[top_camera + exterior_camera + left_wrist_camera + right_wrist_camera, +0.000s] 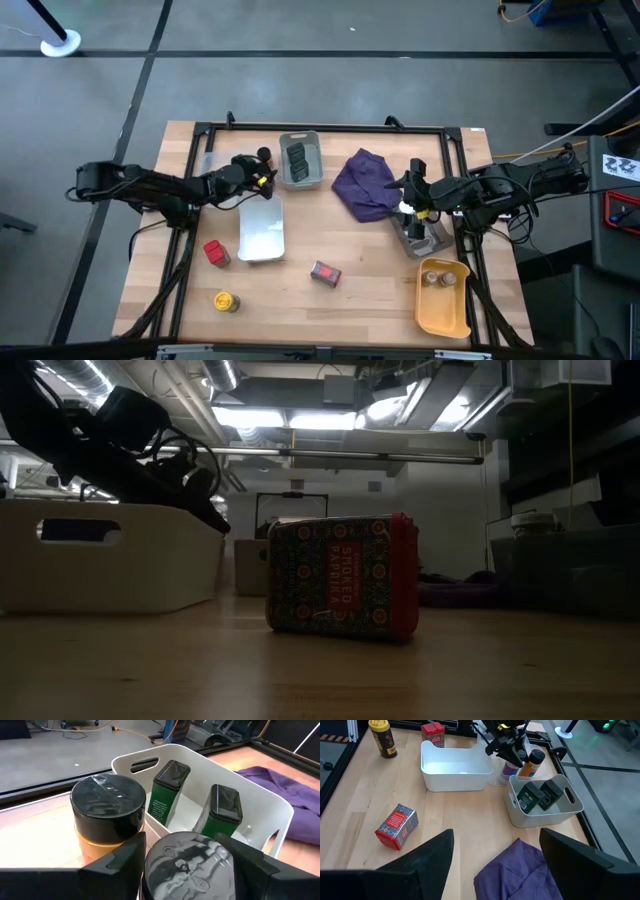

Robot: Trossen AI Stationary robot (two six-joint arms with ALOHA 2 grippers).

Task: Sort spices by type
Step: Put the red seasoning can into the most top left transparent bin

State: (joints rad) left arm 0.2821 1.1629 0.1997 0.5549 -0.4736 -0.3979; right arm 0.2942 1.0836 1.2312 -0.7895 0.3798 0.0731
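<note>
The grey tray (300,163), a smooth plastic tub with slotted handles, serves as landmark on the pale wooden worktop (300,300). Inside it stand two green rectangular tins (169,790) with dark hinged lids. Just beside its near wall the left gripper (187,862) has its fingers closed around a round jar with a glossy printed lid (190,865); an orange jar with a black cap (107,820) stands next to it. A crumpled purple cloth (366,185) lies on the tray's other side. The right gripper (495,855) hovers spread open beyond the cloth. The red paprika tin (325,273) (ornately patterned) lies on its side well away from the tray.
</note>
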